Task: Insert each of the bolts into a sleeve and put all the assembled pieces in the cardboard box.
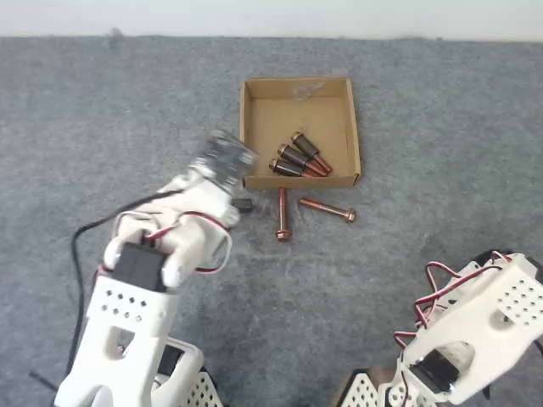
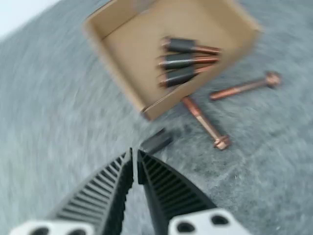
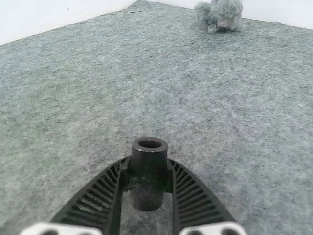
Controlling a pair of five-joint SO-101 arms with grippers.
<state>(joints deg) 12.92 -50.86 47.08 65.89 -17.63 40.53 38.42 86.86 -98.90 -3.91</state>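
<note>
Two bare bolts (image 2: pixel 206 123) (image 2: pixel 242 88) on mat, near side of cardboard box (image 2: pixel 117 63). Loose sleeve (image 2: pixel 156 140) at box's near-left corner, just off my left gripper (image 2: pixel 135 155), jaws together, empty. Right gripper (image 3: pixel 148 169) clamped on upright sleeve (image 3: pixel 149 152).

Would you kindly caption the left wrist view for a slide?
Left gripper, shut, near a loose sleeve; three assembled pieces in the cardboard box, two bare bolts outside.
</note>
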